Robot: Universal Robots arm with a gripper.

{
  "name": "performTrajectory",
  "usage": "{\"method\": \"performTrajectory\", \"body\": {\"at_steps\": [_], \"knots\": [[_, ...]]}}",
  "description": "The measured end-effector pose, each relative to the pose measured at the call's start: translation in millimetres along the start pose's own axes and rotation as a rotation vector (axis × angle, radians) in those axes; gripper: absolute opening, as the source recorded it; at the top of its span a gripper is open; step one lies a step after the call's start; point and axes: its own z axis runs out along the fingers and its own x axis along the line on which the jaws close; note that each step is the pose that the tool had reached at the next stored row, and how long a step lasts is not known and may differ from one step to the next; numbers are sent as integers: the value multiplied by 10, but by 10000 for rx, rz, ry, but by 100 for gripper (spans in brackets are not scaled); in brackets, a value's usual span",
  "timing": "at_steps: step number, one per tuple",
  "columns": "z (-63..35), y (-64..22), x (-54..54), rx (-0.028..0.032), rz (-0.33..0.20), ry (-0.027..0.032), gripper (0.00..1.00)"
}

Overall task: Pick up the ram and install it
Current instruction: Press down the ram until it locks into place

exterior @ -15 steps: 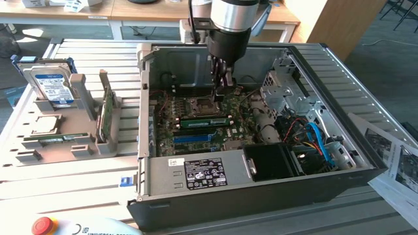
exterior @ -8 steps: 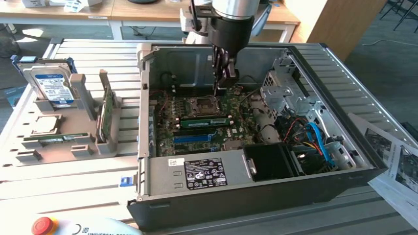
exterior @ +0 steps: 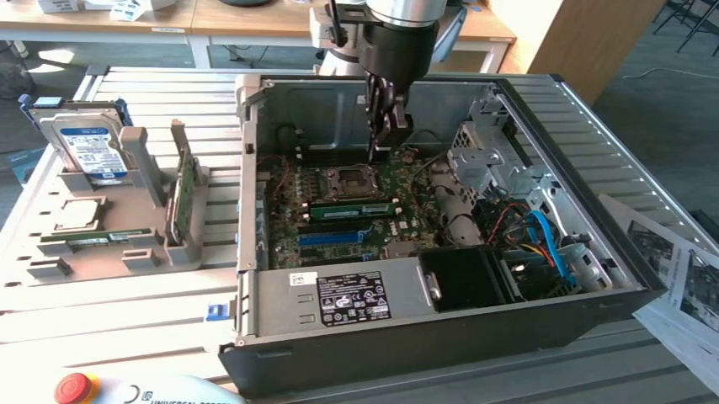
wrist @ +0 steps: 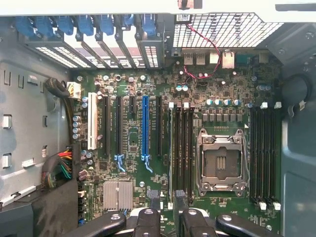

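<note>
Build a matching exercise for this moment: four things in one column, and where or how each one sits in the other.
Things:
1. gripper
2. ram
3. hard drive
4. red button

Places:
A. standing on edge at the front of the grey holder
B. standing on edge at the back of the grey holder
C. open, above the motherboard inside the case
D. outside the case, at the exterior view's lower left corner

Pairs: 1-C, 2-A, 3-B, 4-D

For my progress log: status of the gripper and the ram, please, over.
Gripper open, empty, above motherboard. One ram stands by the socket; second ram stands on edge in tray. Blue cables lie aside.
</note>
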Motion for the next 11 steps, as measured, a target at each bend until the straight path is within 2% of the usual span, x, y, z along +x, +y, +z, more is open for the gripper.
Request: {"method": "performTrajectory", "body": {"at_steps": [11], "knots": [[0, 0, 0, 0, 1, 0, 24]]}}
